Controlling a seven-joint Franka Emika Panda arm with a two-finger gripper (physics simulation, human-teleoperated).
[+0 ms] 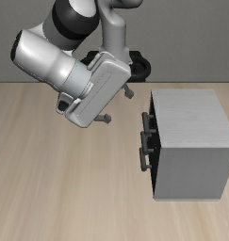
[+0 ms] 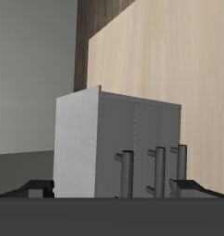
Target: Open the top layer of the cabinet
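Jaws are standing wide apart and clamping nothing; the two dark fingertips (image 2: 38,187) are showing in the wrist view with open air between them. They are hanging above the light wooden desk (image 1: 50,188), short of the grey cabinet (image 1: 193,141) and clear of it, off toward the exterior view's left of its front.

Just beyond the jaws, three dark bar handles (image 2: 159,168) are sticking out from the cabinet's front, side by side in the wrist view and pointing back toward the fingertips. Which of them is serving the top layer is clear from the exterior view: the uppermost one. The drawer fronts are lying flush with one another.

The cabinet is resting on the desk at the exterior view's right, its handled face looking toward the exterior view's left. Farther back, the white arm (image 1: 45,52) is reaching down over the desk.
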